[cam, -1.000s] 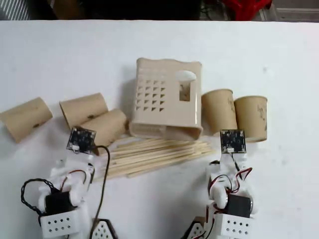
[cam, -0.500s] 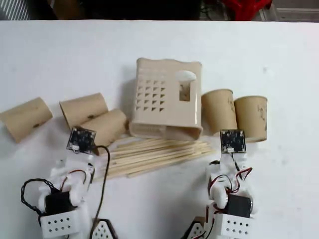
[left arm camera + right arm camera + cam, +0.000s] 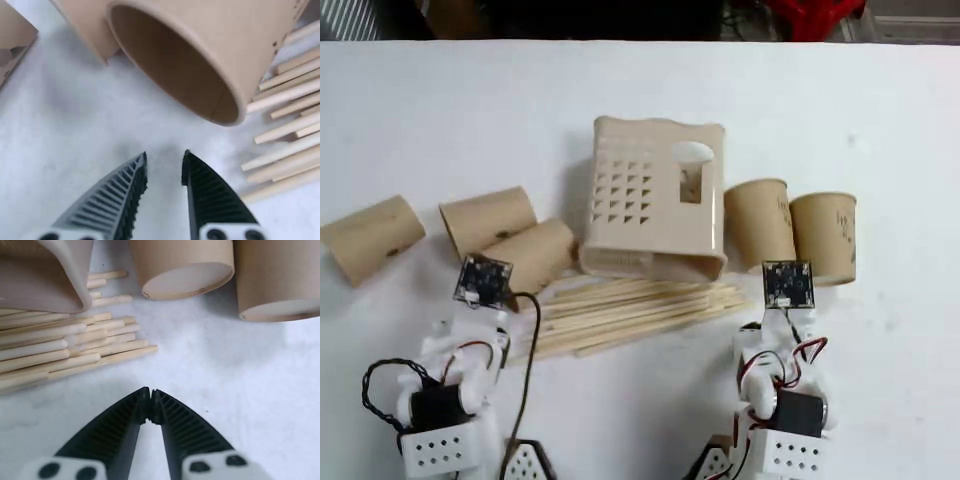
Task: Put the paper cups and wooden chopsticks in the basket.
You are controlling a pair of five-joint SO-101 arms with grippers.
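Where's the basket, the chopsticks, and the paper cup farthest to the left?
basket [image 3: 655,225]: high view, on its plain side wall.
chopsticks [image 3: 630,308]: high view, middle of the pile.
leftmost paper cup [image 3: 375,238]: high view, middle of its side.

the left arm [image 3: 448,398] and right arm [image 3: 780,398] are white plastic with black servo blocks and perforated bases, a black cable [image 3: 527,370] on the left, red wires [image 3: 812,346] on the right. the left gripper [image 3: 164,159] and right gripper [image 3: 150,396] have black ribbed fingers [image 3: 117,197] on white mounts.
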